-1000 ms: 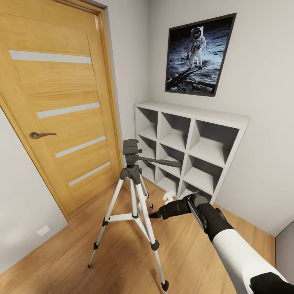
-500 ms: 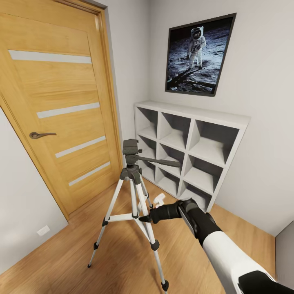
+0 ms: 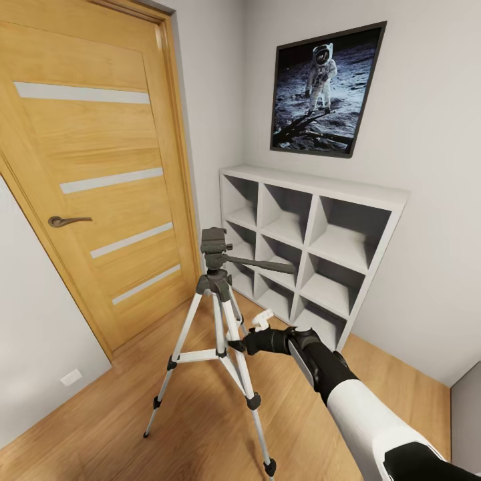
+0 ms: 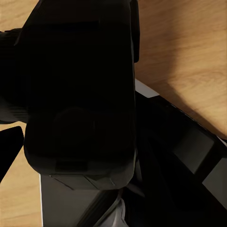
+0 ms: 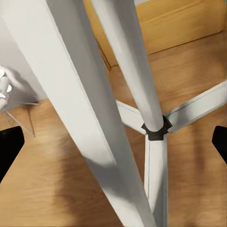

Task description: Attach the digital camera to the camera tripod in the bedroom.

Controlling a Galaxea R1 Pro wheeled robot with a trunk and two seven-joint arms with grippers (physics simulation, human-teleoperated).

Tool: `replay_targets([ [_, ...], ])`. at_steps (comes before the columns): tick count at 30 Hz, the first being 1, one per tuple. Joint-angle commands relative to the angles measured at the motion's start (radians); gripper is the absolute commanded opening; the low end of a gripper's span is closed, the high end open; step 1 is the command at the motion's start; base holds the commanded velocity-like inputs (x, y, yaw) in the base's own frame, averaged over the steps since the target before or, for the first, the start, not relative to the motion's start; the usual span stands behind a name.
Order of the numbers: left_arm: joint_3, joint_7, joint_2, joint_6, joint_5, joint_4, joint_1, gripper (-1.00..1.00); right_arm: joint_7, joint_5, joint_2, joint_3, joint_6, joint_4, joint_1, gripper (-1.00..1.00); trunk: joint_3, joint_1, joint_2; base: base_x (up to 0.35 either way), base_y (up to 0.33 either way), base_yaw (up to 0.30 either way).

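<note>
Head view: the camera tripod (image 3: 217,321) stands on the wood plank floor (image 3: 120,427) of the bedroom, between the oak door (image 3: 93,167) and the white cube shelves (image 3: 304,250), under the astronaut poster (image 3: 326,90). The right arm reaches in from the lower right; the right gripper (image 3: 235,345) sits at the silver legs, well below the black head with its pan handle. How far its fingers are spread cannot be told here.

Left wrist view: a dark boxy body, seemingly the digital camera (image 4: 78,94), sits right up against the lens over the wood floor. A black finger (image 4: 9,149) shows at one edge; whether the fingers grip it I cannot tell.

Right wrist view: the black fingers (image 5: 9,146) sit wide apart at opposite edges, holding nothing, with two tripod legs and the black brace hub (image 5: 156,130) between them
</note>
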Motion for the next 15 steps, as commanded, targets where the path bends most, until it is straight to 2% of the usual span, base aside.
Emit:
replay_targets([
  [1, -0.008, -0.003, 0.000, -0.003, 0.006, 0.001, -0.001, -1.00, -0.009, -0.002, 0.003, -0.010, 0.005, -0.001, 0.000, 1.00, -0.002, 0.001, -0.002, 0.000, 0.000, 0.000],
  [3, -0.008, -0.003, 0.000, -0.003, 0.006, 0.001, -0.001, -1.00, -0.025, -0.004, 0.008, -0.024, 0.004, -0.001, -0.001, 1.00, -0.002, 0.001, -0.002, 0.000, 0.000, 0.000],
  [5, -0.008, -0.003, 0.000, -0.003, 0.006, 0.001, -0.001, -1.00, -0.059, -0.005, 0.035, -0.041, 0.003, -0.001, -0.001, 1.00, -0.002, 0.001, -0.002, 0.000, 0.000, 0.000],
  [10, -0.008, -0.003, 0.000, -0.003, 0.007, 0.001, -0.001, -1.00, -0.082, -0.006, 0.069, -0.049, 0.003, -0.001, 0.000, 1.00, -0.002, 0.001, -0.002, 0.000, 0.000, 0.000],
  [15, -0.008, -0.003, 0.000, -0.003, 0.007, 0.001, -0.001, -1.00, -0.167, -0.007, 0.069, -0.049, -0.010, 0.004, 0.000, 1.00, -0.002, 0.001, -0.002, 0.000, 0.000, 0.000],
])
